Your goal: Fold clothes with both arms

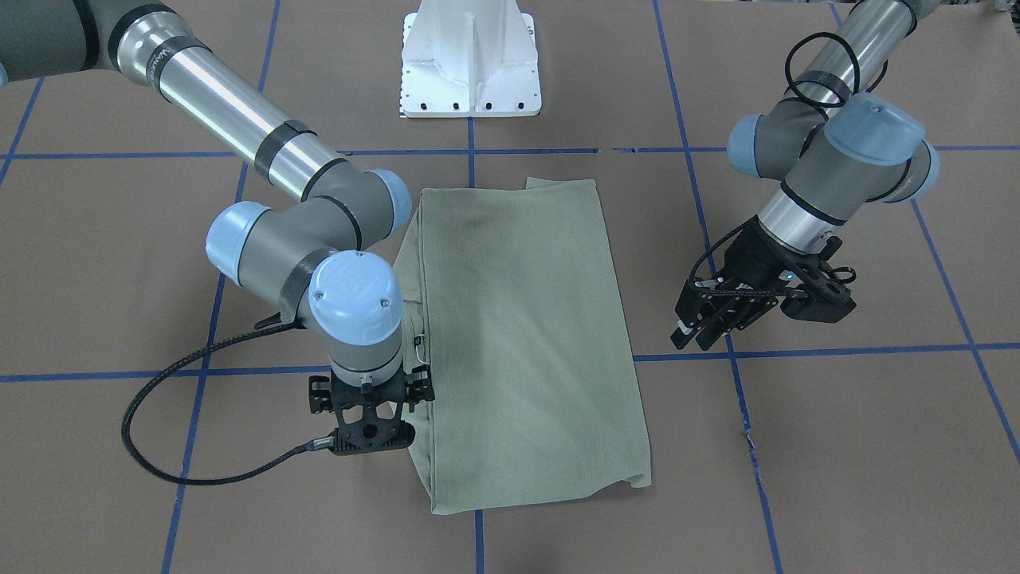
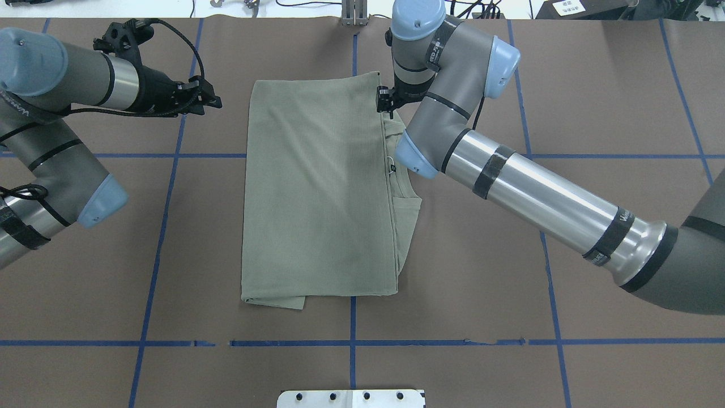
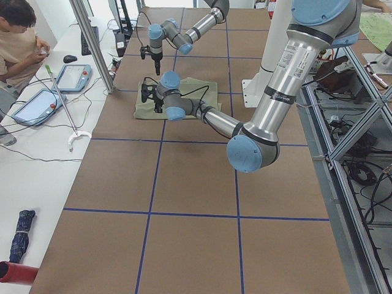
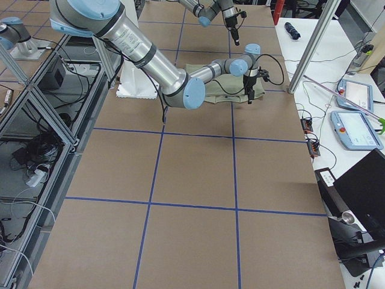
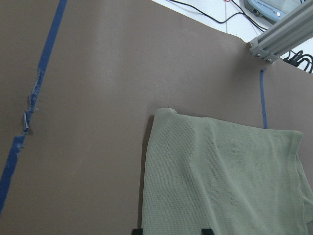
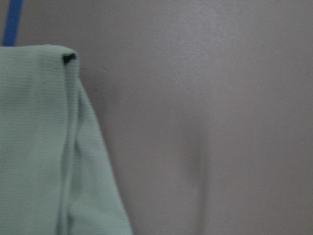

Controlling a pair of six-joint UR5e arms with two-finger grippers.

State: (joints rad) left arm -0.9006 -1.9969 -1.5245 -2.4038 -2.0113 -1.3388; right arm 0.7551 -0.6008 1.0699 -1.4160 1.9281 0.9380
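Plainly, the shirt (image 2: 317, 192) is light, limp ribbed knit that will sag and drag rather than keep a shape, so it wants pinching at corners or along a folded edge, both arms lifting together, not a grab mid-panel. It lies flat near the middle of the table (image 2: 566, 283), folded into a rectangle whose long axis runs near to far from the pedestal (image 2: 351, 398). An under layer with the white string tag (image 2: 391, 167) peeks out on the right, so the neck seems to face right. The right gripper (image 2: 385, 102) hangs at the far right corner (whether it pinches cloth I cannot tell). The left gripper (image 2: 208, 96) hovers well left of the shirt, fingers spread, empty
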